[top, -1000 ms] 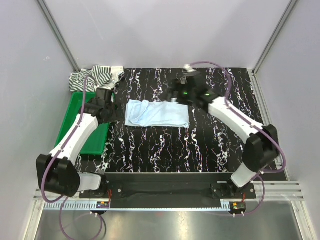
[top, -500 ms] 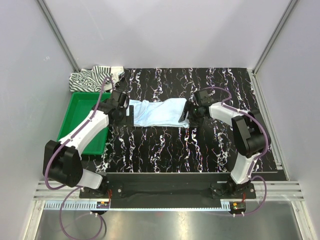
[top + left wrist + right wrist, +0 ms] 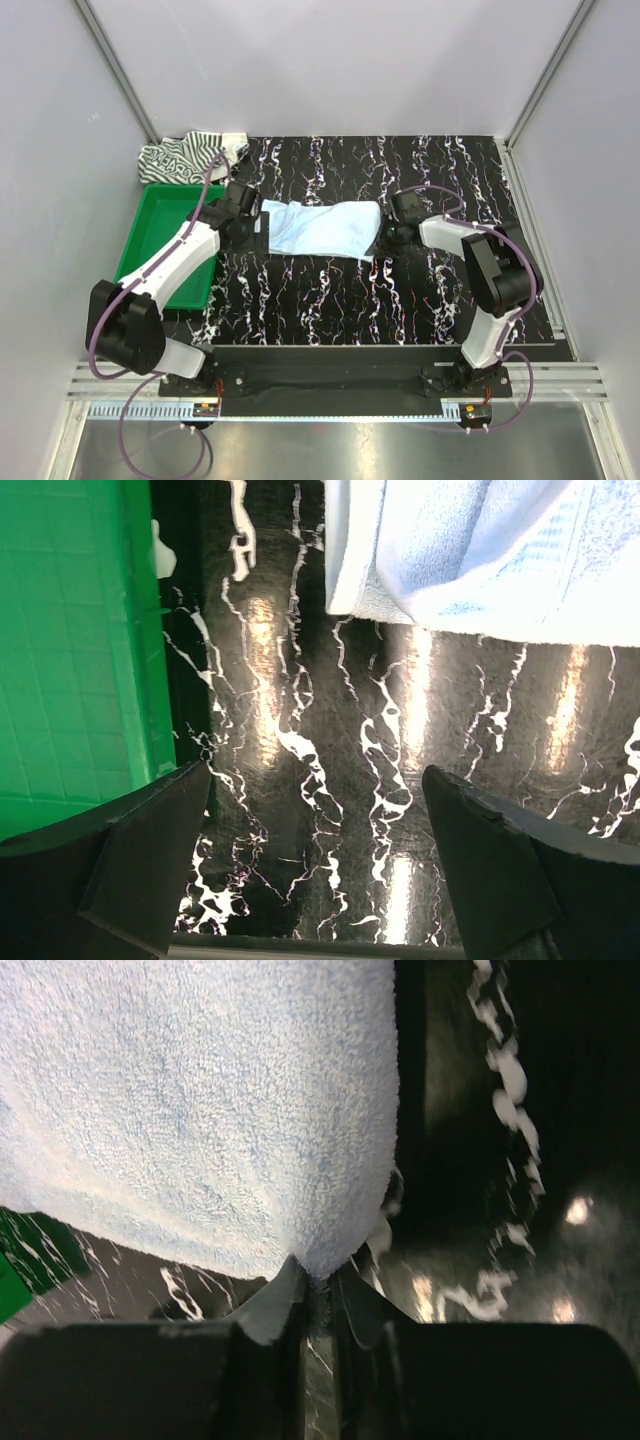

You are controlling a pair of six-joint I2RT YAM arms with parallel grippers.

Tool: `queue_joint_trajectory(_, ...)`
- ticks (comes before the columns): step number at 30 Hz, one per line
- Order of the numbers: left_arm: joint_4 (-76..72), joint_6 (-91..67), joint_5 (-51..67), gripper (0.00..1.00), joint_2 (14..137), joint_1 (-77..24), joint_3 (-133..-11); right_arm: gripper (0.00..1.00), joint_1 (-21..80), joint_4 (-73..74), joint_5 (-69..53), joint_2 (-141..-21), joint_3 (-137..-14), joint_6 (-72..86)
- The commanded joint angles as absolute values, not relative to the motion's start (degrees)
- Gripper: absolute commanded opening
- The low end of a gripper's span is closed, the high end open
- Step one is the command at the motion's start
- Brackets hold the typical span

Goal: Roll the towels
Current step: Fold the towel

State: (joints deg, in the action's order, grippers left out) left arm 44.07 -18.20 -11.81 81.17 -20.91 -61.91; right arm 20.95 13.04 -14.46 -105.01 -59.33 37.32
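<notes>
- At the right corner of the blue towel [image 3: 200,1110], my right gripper [image 3: 315,1295] is pressed together, pinching the cloth.
- My left gripper [image 3: 315,810] hangs spread wide over the table [image 3: 300,750], just short of the towel's left end.
- The towel lies spread mid-table between them.
- The striped towel [image 3: 185,155] is heaped in the far left corner, behind the tray [image 3: 150,230].

1. The left arm [image 3: 178,258] reaches from its base at the near left, forward and inward, its white link slanting toward the middle.
2. The left end effector [image 3: 246,214] is held low and points down, its two dark fingers [image 3: 140,860] spread wide apart.
3. The right arm [image 3: 480,250] is folded tightly, with its elbow raised above its base and its forearm running leftward.
4. The right end effector [image 3: 386,233] is closed, its fingertips [image 3: 270,1305] pinching the corner of the light blue towel [image 3: 200,1110].
</notes>
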Motion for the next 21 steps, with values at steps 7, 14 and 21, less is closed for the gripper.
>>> queue_joint_trajectory(7, 46.7, -23.8, -19.9, 0.93, 88.9, -33.5, -72.9, 0.07, 21.0, 21.5, -9.8, -89.5, -44.0, 38.1)
queue_joint_trajectory(14, 39.8, -20.8, -18.7, 0.91, 102.4, -39.5, -81.6, 0.05, 21.0, 23.0, -10.7, -83.4, -36.6, 37.8)
queue_joint_trajectory(21, 37.4, -19.7, -19.7, 0.91, 113.8, -42.4, -88.1, 0.04, 21.1, 25.1, -11.1, -77.5, -34.9, 39.1)
